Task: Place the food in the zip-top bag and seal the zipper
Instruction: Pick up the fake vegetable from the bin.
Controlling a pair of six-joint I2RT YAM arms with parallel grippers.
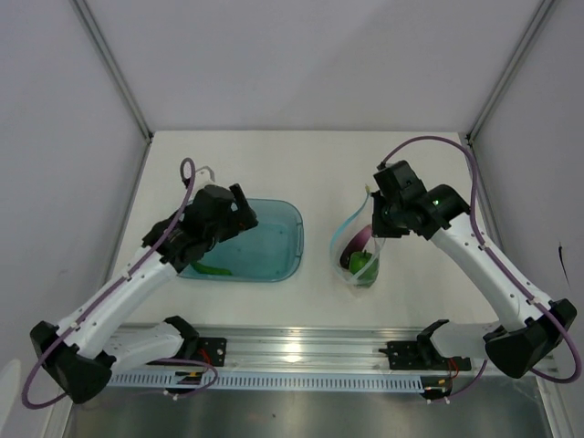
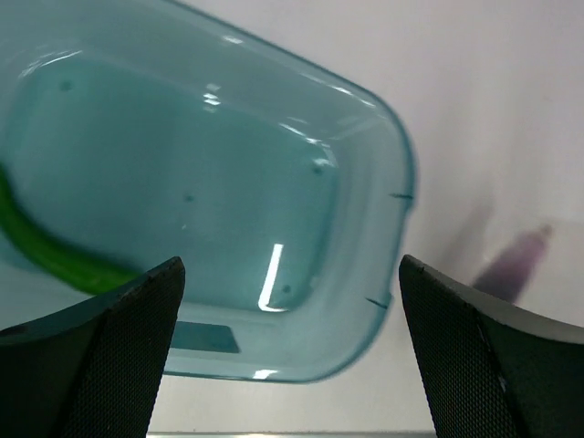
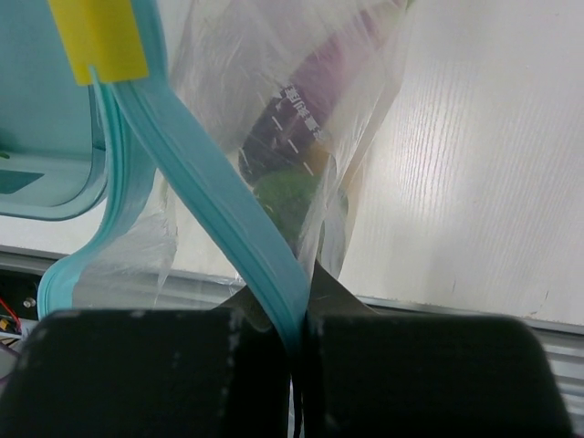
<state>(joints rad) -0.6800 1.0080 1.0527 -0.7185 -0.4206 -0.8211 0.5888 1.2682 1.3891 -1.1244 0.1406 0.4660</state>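
Zip-top bag [image 1: 356,251], crinkly clear plastic, is held up just right of the tray by the right gripper [image 3: 297,315], whose jaws are pinched tight on the flat teal zipper [image 3: 205,182]; a purple piece [image 3: 310,82] and a rounded green piece [image 3: 290,196] sit in its pouch. Left gripper [image 2: 290,274] hovers, jaws wide, over the translucent teal tray [image 2: 383,182] on the white tabletop [image 1: 319,164], where a curved glossy green piece [image 2: 46,255] lies

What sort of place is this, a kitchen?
Likely a robot test booth: plain panel walls box in a white table, two arms bolt to a metal rail, handling a plastic bag.
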